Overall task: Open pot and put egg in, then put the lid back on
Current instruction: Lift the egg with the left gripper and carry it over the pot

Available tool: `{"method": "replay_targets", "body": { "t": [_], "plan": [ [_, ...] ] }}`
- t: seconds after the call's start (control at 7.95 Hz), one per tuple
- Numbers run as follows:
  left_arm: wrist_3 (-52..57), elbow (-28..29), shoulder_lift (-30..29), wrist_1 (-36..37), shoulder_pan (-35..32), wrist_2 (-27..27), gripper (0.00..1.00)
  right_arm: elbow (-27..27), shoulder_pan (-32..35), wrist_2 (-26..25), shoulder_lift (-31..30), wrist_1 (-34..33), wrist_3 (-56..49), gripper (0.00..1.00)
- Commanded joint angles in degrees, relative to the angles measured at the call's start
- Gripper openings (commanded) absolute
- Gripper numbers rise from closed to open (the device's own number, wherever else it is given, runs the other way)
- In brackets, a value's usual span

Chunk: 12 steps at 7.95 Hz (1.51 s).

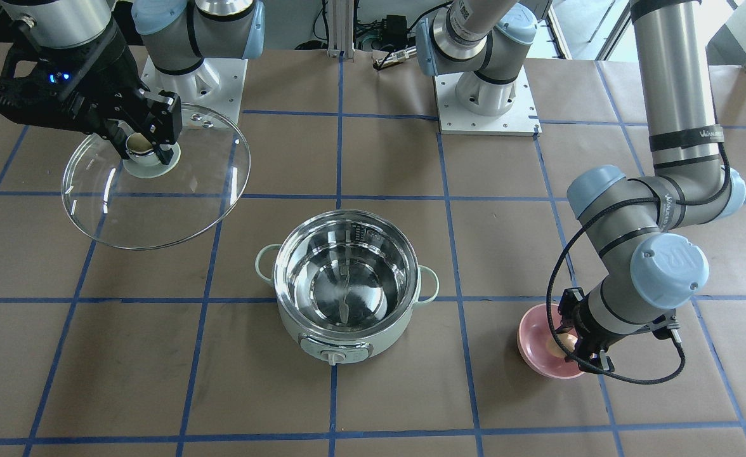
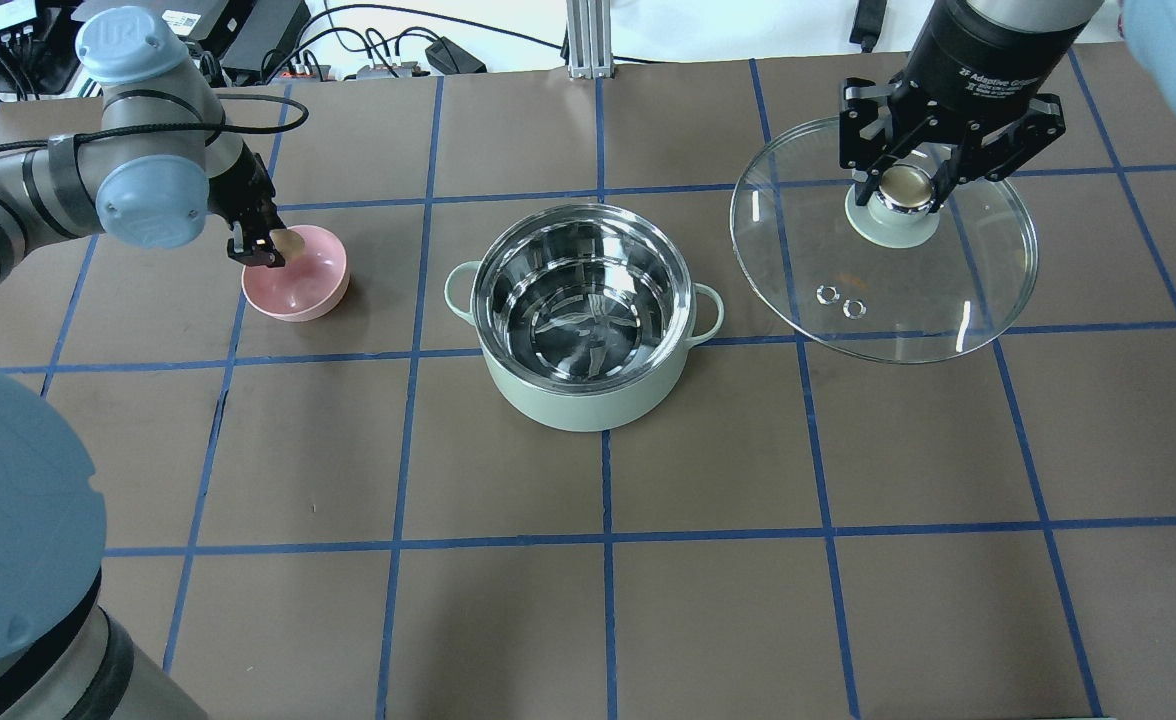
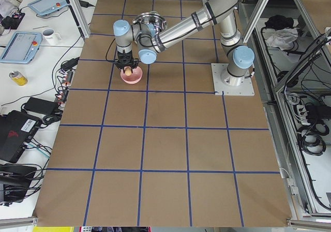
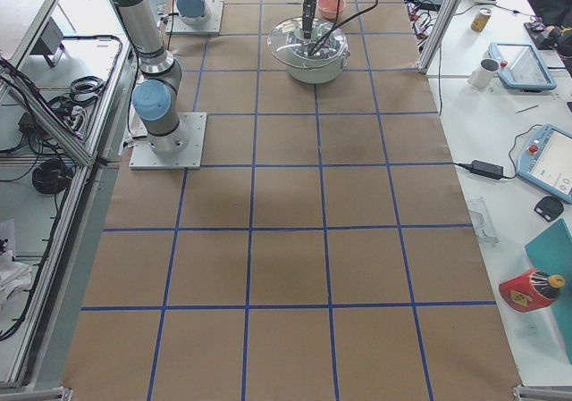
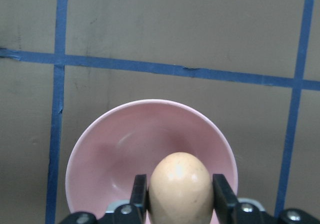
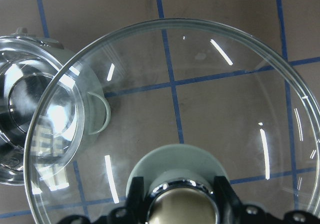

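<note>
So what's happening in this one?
The right gripper is shut on the knob of the glass lid, holding it off to one side of the pot, which stands open and empty. The left gripper is shut on the egg over the pink bowl. The egg is not yet in the pot.

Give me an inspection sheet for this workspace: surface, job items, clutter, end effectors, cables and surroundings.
Surface: brown paper table with blue tape grid, no spills seen.
Job's things: mint-green round electric pot open, steel inner empty; clear glass domed lid held by its knob beside the pot; tan oval egg gripped over small pink bowl.
Clutter: nothing seen.
End effectors: left end effector shut on egg; right end effector shut on lid knob.
Cables: black cable looped along left arm.
Surroundings: side bench with teach pendants, white mug, can.
</note>
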Motion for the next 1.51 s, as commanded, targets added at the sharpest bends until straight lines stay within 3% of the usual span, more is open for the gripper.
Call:
{"method": "replay_targets", "body": {
  "t": [0.0, 0.5, 0.88, 1.38],
  "plan": [
    [-0.1, 0.0, 6.4, -2.4, -1.5, 0.1, 0.00, 0.0, 0.0, -0.1, 0.0, 0.0, 0.0, 0.16],
    [-3.8, 0.1, 14.3, -4.8, -16.1, 1.0, 0.00, 0.0, 0.0, 0.0, 0.0, 0.0, 0.0, 0.16],
    [-7.7, -0.3, 13.8, -4.9, -26.5, 0.1, 0.00, 0.0, 0.0, -0.1, 0.0, 0.0, 0.0, 0.16],
    [-10.9, -0.8, 8.1, -4.1, -32.3, -0.1, 0.00, 0.0, 0.0, -0.3, 0.0, 0.1, 0.0, 0.16]
  ]
}}
